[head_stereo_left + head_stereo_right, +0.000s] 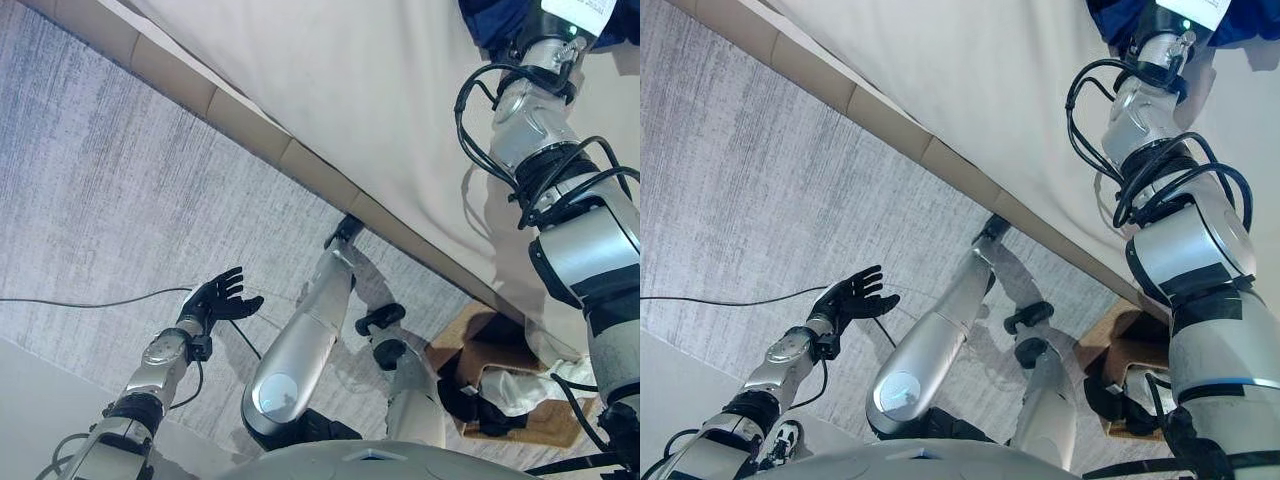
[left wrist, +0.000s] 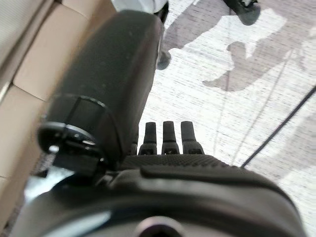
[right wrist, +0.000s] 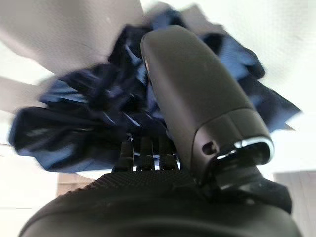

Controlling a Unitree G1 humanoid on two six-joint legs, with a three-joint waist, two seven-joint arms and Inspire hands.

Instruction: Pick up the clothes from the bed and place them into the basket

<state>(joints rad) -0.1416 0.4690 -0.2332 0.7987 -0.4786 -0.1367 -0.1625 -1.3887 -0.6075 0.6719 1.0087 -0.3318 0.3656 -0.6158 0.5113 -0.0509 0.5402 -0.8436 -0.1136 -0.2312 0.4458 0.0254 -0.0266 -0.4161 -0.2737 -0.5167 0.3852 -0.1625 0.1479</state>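
A dark blue garment (image 1: pixel 490 20) lies bunched on the white bed (image 1: pixel 380 100) at the far right. My right arm reaches up to it. In the right wrist view my right hand (image 3: pixel 148 207) is open above the garment (image 3: pixel 74 123), not yet in the cloth. A brown basket (image 1: pixel 470 325) stands on the floor at the lower right, beside the bed, with white and dark clothes (image 1: pixel 520 390) in it. My left hand (image 1: pixel 215 298) hangs open and empty over the grey carpet at the lower left, with its fingers (image 2: pixel 168 138) straight.
The bed's tan padded side (image 1: pixel 230 110) runs diagonally from the upper left to the lower right. Grey carpet (image 1: pixel 100 200) covers the floor to its left. A thin dark cable (image 1: pixel 90 303) lies across the carpet near my left hand.
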